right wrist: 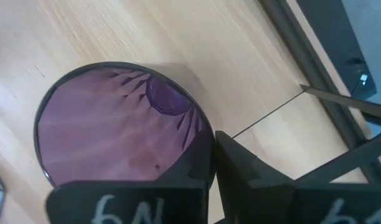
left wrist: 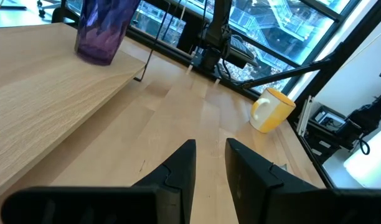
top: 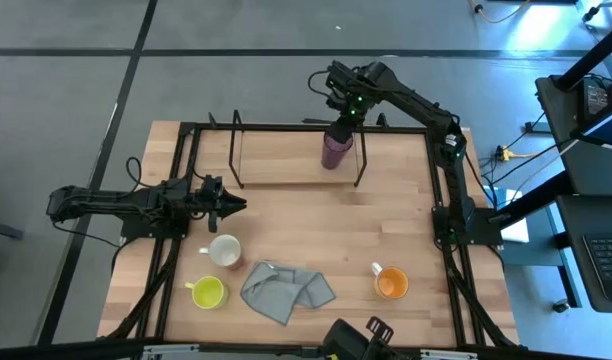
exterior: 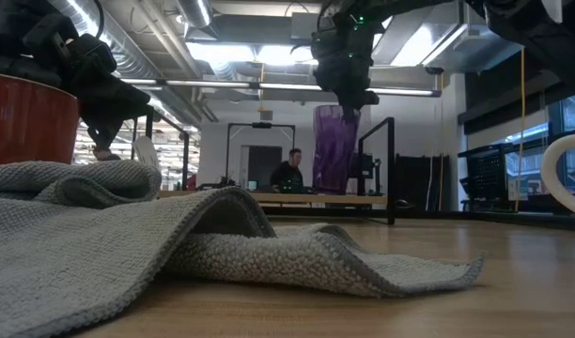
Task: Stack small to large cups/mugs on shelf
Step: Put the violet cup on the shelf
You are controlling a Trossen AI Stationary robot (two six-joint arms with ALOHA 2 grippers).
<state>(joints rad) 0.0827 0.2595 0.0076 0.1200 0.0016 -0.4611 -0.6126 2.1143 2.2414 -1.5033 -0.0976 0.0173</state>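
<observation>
1. The purple tumbler [top: 336, 148] stands upright on the wooden base of the shelf [top: 286, 170], near the shelf's right end.
2. The right gripper [top: 342, 118] is right above the tumbler. In the right wrist view its two fingers pinch the tumbler's rim [right wrist: 206, 155], one inside and one outside, so this claw is holding the tumbler.
3. The right arm reaches in from the table's right side, over the back edge of the table.
4. The shelf sits at the back of the table [top: 406, 230]. Only the tumbler stands on it.
5. The white mug [top: 224, 250] stands in front of the shelf, toward the left.
6. The yellow-green mug [top: 207, 292] is near the front left, just in front of the white mug.
7. The orange mug [top: 390, 284] is at the front right, well apart from the other mugs.
8. A grey cloth [top: 284, 290] lies crumpled between the yellow-green mug and the orange mug.
9. The left gripper [top: 236, 204] hangs over the left side of the table, above and behind the white mug. Its fingers [left wrist: 181, 171] are a narrow gap apart and hold nothing.
</observation>
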